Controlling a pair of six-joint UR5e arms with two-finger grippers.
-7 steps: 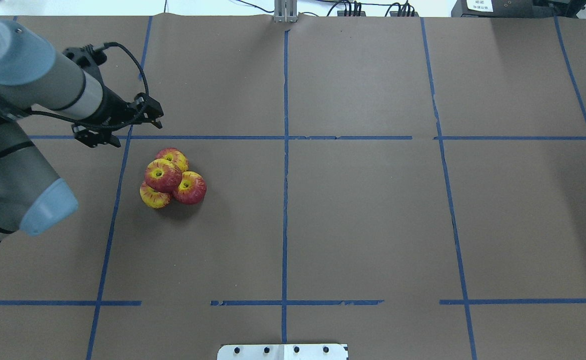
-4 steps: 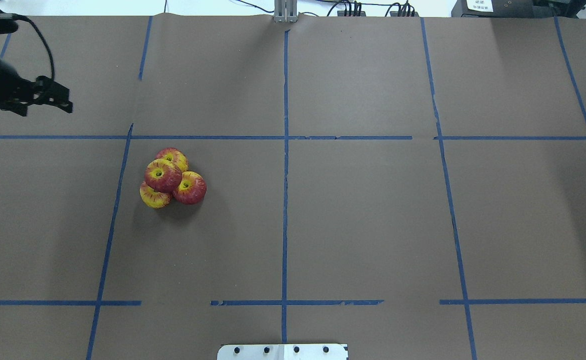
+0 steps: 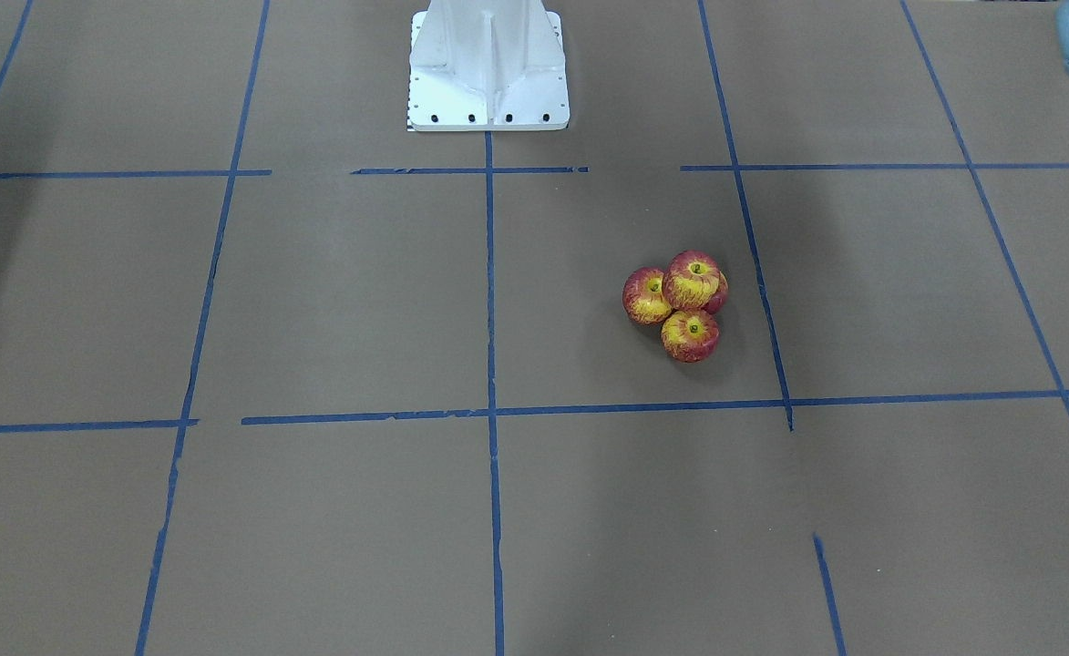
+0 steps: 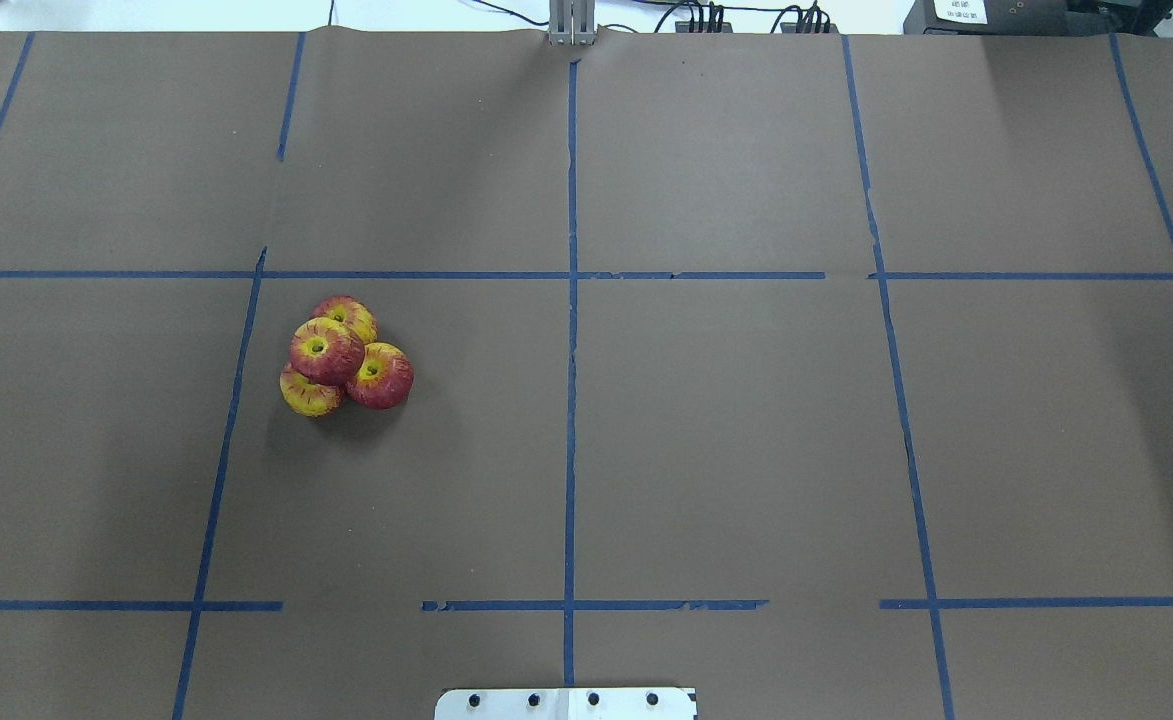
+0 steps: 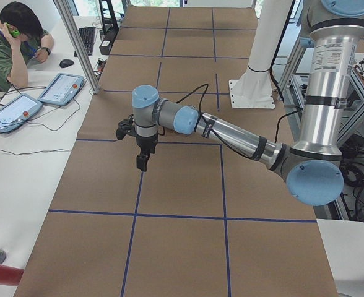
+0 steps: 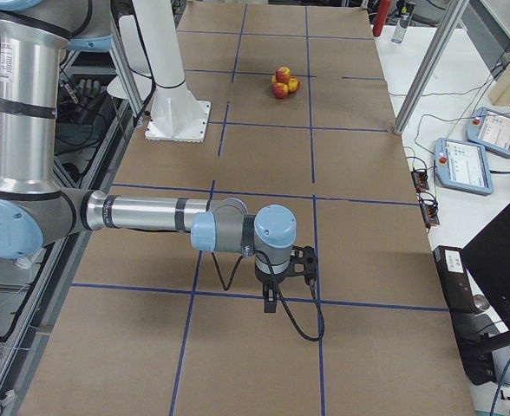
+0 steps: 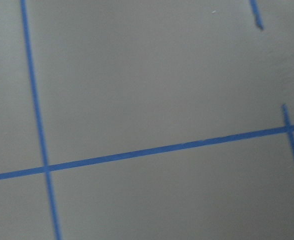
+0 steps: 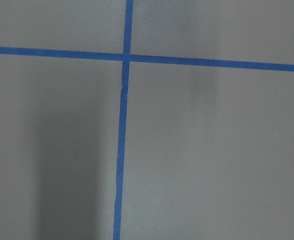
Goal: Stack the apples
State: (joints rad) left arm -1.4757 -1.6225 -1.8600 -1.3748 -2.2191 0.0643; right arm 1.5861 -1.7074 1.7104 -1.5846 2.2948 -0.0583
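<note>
**Front-facing view:** four small, round, glossy apples (image 3: 684, 302), red with yellow streaks, sit in one tight cluster on the brown paper-covered worktop (image 3: 334, 301). They are on the robot's left half, near a blue tape line (image 3: 753, 273). Three touch one another on the paper, and the top apple (image 3: 693, 279) rests in the hollow between them. The stack looks finished.

**Overhead view:** being round, the apples (image 4: 344, 358) have no real long axis. Each yellow stem dimple that shows faces roughly upward, including that of the top apple (image 4: 326, 350). Neither arm appears here.

**Exterior left view:** the left gripper (image 5: 142, 162) hangs fingers-down over bare paper. I cannot tell how wide it stands.

**Exterior right view:** the right gripper (image 6: 271, 303) also points down, well apart from the distant apples (image 6: 282, 82). Its opening cannot be judged either.

**Wrist views:** both show only paper and tape.

**Risk:** the top apple sits on three slick, curved surfaces. If the worktop is jolted or one base apple rolls outward, the hollow would likely open and the top apple would drop.
</note>
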